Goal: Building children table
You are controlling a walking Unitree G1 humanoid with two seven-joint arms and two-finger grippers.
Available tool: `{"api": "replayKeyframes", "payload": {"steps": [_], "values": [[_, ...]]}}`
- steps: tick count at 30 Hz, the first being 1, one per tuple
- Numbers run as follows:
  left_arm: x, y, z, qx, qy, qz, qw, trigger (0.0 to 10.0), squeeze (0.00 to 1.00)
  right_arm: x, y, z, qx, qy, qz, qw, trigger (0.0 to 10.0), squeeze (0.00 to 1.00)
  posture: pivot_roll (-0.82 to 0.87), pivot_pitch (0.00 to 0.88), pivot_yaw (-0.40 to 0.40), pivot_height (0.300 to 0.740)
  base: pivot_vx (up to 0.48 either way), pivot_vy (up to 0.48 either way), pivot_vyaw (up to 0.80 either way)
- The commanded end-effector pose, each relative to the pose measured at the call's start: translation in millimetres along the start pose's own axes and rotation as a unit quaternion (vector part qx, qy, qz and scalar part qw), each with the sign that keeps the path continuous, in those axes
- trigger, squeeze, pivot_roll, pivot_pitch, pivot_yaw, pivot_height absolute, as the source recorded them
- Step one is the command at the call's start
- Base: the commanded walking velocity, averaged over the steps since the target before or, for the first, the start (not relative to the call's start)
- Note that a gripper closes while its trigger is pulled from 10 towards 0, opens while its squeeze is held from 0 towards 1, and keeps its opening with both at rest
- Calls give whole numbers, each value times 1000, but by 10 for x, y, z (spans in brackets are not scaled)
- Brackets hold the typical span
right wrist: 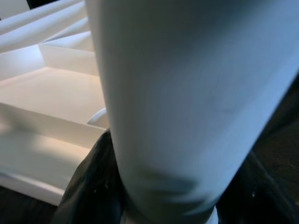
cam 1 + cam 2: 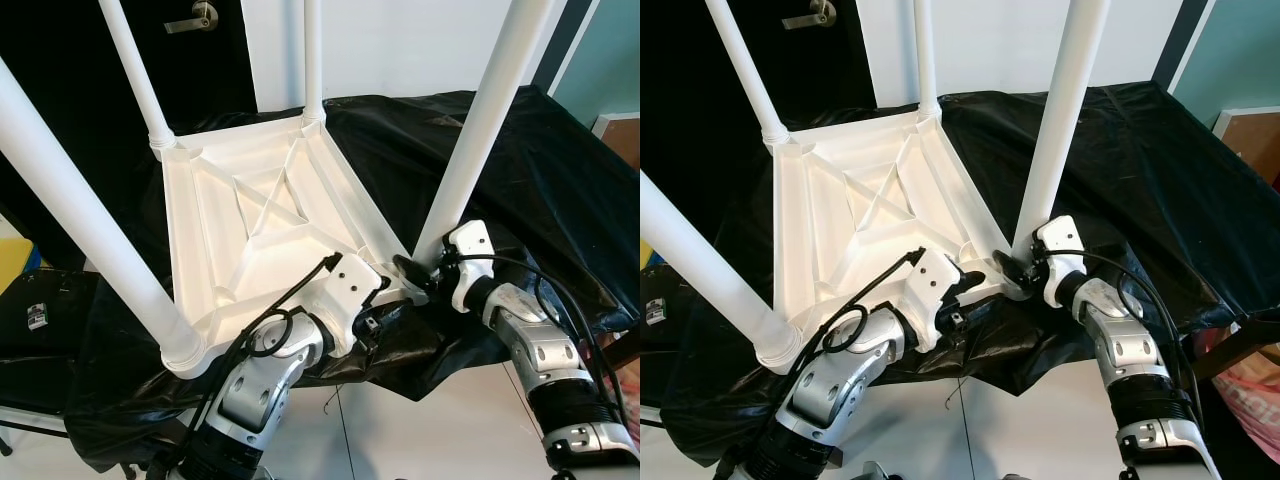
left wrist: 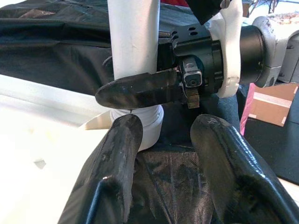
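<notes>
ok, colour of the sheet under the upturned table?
Black, glossy plastic sheet beneath the white table; clearest in the left eye view.

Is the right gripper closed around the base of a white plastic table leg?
Yes, the right gripper clamps the white plastic table leg just above its socket.

Four white legs [image 2: 478,135], one tabletop [image 2: 262,225]

Smooth white plastic table [image 2: 260,215] rests on a crinkled, faintly glossy black cloth [image 2: 520,170].
</notes>
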State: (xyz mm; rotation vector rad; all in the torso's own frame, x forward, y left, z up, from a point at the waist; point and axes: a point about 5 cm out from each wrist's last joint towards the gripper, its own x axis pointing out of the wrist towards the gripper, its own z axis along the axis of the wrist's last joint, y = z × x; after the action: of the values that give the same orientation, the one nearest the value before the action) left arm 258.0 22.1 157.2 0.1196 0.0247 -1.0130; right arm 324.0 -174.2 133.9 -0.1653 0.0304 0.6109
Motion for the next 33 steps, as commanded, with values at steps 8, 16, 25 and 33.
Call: {"api": "replayKeyframes", "payload": {"steps": [8,16,25,33], "values": [[-2,-13,-30,1,4,10,1000,10000,0,-37,17,-179,14,29,13,999,0,0,-34,36,-19,740,0,0,0],[6,-20,-34,4,4,7,1000,10000,0,-18,121,-195,31,27,-49,998,10000,0,-40,37,-17,740,0,0,0],[-7,-31,-47,3,6,5,1000,10000,0,-29,239,-299,76,54,-177,980,10000,0,-43,41,-14,740,0,0,0],[-1,-40,-53,1,7,1,1000,10000,0,10,490,-380,157,73,-329,928,10000,0,-40,38,-12,740,0,0,0]]}}
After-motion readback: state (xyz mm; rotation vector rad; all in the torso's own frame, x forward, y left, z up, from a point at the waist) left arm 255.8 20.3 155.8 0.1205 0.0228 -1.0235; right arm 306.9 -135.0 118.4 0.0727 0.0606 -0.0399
